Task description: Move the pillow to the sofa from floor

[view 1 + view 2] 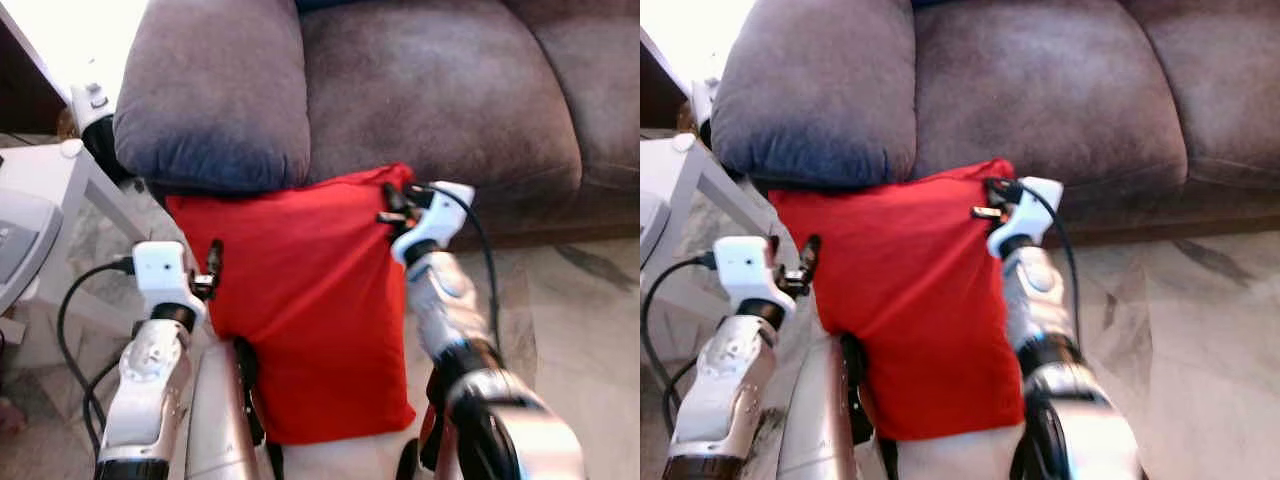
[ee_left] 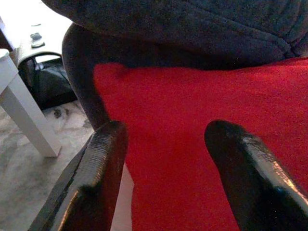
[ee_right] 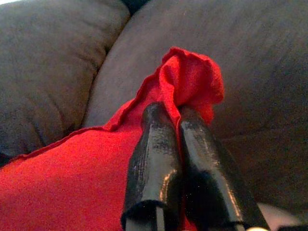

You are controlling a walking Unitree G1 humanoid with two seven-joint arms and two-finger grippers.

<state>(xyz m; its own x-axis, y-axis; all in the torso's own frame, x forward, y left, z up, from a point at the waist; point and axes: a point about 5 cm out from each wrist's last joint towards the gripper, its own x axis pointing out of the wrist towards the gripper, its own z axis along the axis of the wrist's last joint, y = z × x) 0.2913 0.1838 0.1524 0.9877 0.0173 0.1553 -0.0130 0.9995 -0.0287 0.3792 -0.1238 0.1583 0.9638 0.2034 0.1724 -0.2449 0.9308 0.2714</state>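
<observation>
Now right pincer (image 3: 180, 113) pinches upright pillow (image 1: 300, 300).

You had the pillow (image 1: 300, 300) directly before the robot, its far edge against the sofa (image 1: 420, 90) front, under the left cushion. The right gripper (image 1: 392, 207) sat at its far right corner, the left gripper (image 1: 212, 262) at its left edge. A table (image 1: 70, 175) stood left.

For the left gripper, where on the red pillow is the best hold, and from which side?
Take the red pillow at its free left edge, approaching from the robot's left. The left gripper is open with that edge between its fingers, while the right gripper already pinches the upper right corner against the sofa.
</observation>
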